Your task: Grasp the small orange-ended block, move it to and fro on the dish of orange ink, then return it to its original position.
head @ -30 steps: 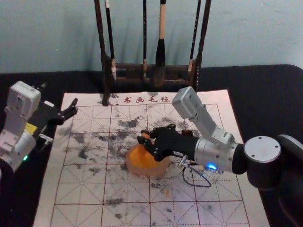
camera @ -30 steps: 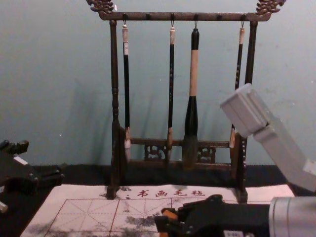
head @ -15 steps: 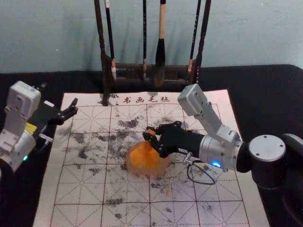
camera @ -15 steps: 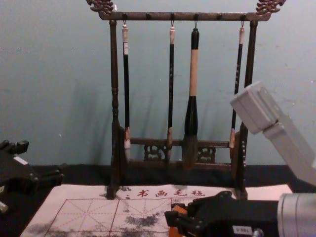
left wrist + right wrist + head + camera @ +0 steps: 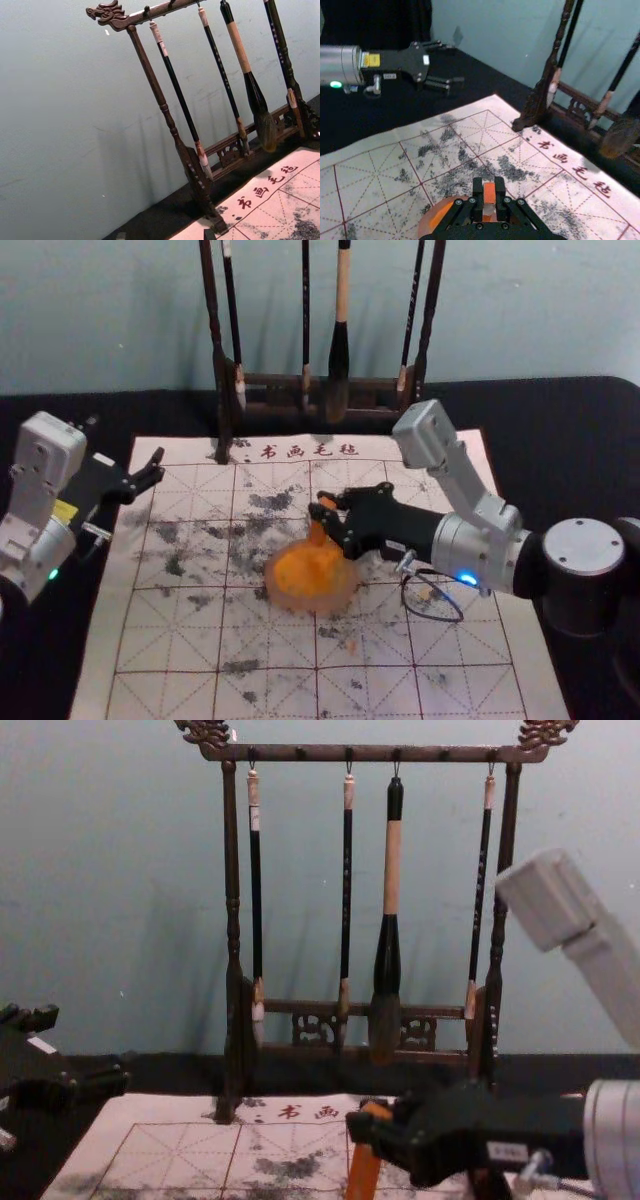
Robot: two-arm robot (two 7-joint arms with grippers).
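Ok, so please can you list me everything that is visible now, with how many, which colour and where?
Block: one, orange, leaning, top in the right claw, lower end at the dish
Dish: one, pale, on the mat, holding orange ink
Mat: one, whitish, red grid and characters, dark smudges, on the table
Rack: one, dark brown, at the mat's far edge
Thin brushes: three, dark with pale ends, hanging on the rack
Thick brush: one, black and tan, hanging there too
Table: one, black, under the mat
Wall: one, blue-green, behind
Left claw: one, black, open, by the mat's far left corner
Right claw: one, black, closed on the block
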